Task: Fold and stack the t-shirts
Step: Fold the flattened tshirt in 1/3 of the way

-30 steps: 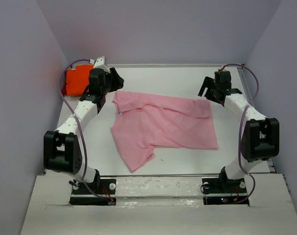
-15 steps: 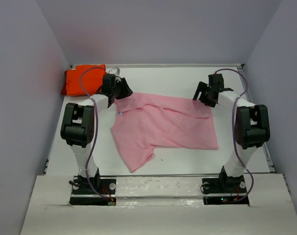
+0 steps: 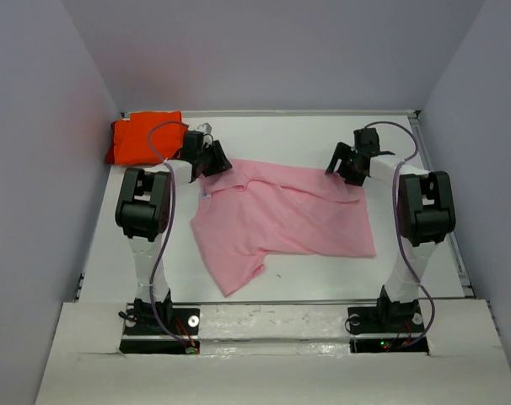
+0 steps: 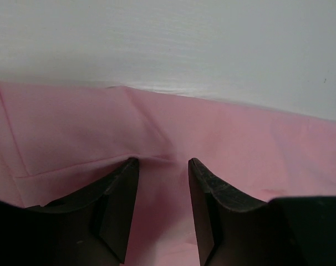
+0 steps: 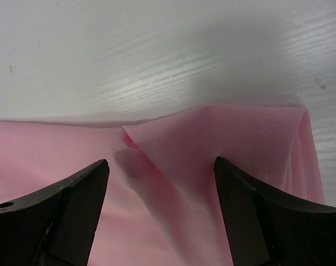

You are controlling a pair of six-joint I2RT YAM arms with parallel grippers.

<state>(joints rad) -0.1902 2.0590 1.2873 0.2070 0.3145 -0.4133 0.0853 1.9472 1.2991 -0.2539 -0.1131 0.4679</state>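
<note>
Straddling far edge of pink t-shirt [image 3: 281, 215] | left gripper [image 4: 162, 162] apart | right gripper [image 5: 161, 162] apart

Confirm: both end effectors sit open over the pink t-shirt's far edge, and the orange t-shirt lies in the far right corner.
Wrong corner. The orange t-shirt lies in the far left corner, as the top external view shows. The rest stands: the left end effector and right end effector sit open over the far edge of the pink t-shirt.

Overhead; wrist close-ups of pink t-shirt [image 3: 281, 219]
</note>
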